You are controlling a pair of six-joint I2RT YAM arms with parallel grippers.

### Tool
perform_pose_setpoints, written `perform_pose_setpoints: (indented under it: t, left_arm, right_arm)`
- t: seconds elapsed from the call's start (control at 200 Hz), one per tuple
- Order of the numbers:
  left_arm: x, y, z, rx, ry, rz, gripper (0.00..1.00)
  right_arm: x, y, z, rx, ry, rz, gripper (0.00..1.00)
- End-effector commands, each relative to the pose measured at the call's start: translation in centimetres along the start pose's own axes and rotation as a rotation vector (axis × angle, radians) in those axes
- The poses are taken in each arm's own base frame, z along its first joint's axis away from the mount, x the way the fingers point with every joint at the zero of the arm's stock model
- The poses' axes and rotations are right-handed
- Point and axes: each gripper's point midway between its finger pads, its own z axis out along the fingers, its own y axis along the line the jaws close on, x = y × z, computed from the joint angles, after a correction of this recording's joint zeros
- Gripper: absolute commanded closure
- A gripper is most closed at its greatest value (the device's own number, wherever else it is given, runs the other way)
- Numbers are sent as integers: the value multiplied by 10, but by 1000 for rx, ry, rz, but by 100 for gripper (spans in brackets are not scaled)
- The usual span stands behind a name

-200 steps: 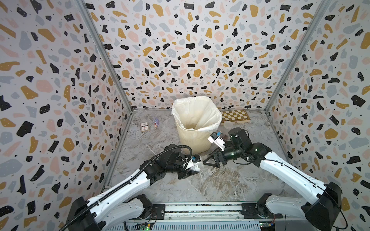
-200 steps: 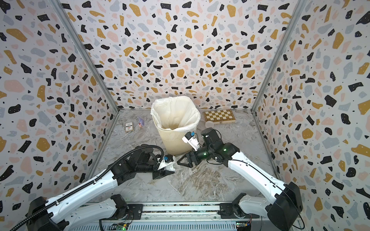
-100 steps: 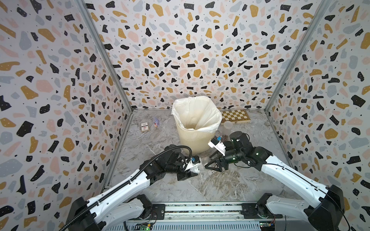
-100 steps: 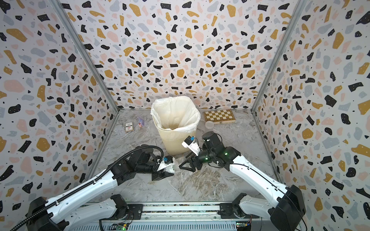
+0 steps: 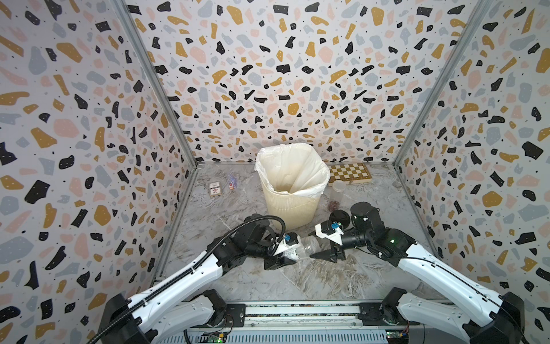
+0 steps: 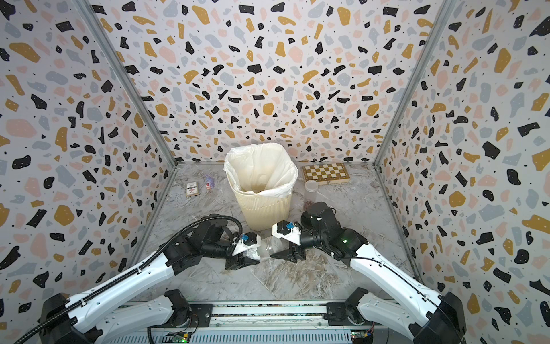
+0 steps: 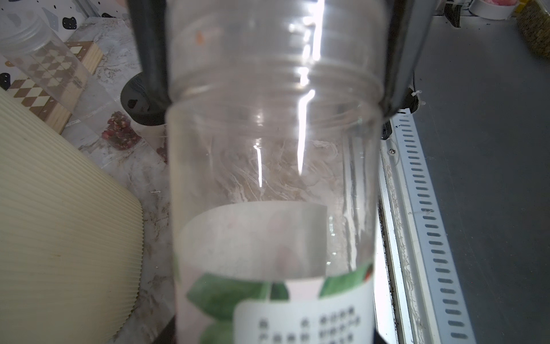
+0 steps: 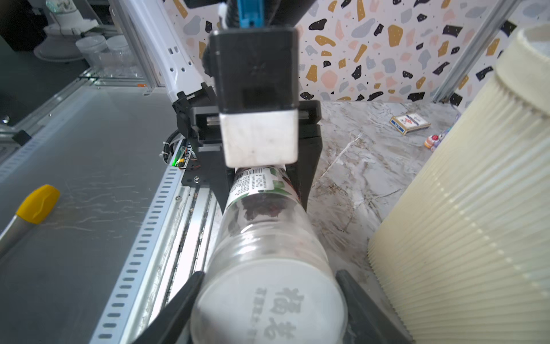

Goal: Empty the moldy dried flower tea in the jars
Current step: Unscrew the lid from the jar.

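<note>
The jar (image 7: 272, 178) runs past the left wrist view's edge, its label (image 7: 300, 324) print blurred — a tiny figure (image 5: 231, 182) beside the bin (image 5: 290, 208) is too small to identify.

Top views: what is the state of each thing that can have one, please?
Held jar: horizontal, lidded, tea inside.
Left gripper: jaws shut on held jar.
Right gripper: jaws shut on its lid.
Standing jar: upright, lidded, tea at bottom.
Black lid: on another standing jar.
Bin: upright, open, bag-lined.
</note>
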Motion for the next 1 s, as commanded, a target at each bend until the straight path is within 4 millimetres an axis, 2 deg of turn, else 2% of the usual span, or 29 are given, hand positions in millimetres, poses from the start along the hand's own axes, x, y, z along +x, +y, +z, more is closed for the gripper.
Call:
perform_pose_setpoints:
  t: [0.0,0.18,0.365,0.43,0.566,0.676,0.801,0.991]
  left_arm:
    - [-21,3,-8,-2,-47,23,45]
    - [-17,8,-6,-24,-38,21,45]
    - [-13,12,-4,-50,-21,29,45]
    - [-11,13,-4,-57,-16,32,45]
    - [-9,16,-7,-78,-6,45,45]
    - [-8,20,-7,-98,-1,49,45]
    - [-9,22,-8,-114,-11,49,45]
    - [-6,25,-8,-137,-10,42,45]
  right_arm:
    - [-11,4,-3,-19,-5,-142,32]
    - [-24,3,-8,-8,-30,-60,11]
    - [-45,-2,-15,-19,-39,63,3]
    - [-52,-12,-16,18,-40,131,0]
    - [-58,-37,-22,102,-19,350,1]
    - [-47,-61,-29,154,-18,619,2]
    - [-33,-63,-27,164,0,809,6]
    - [-22,-42,-12,90,3,923,7]
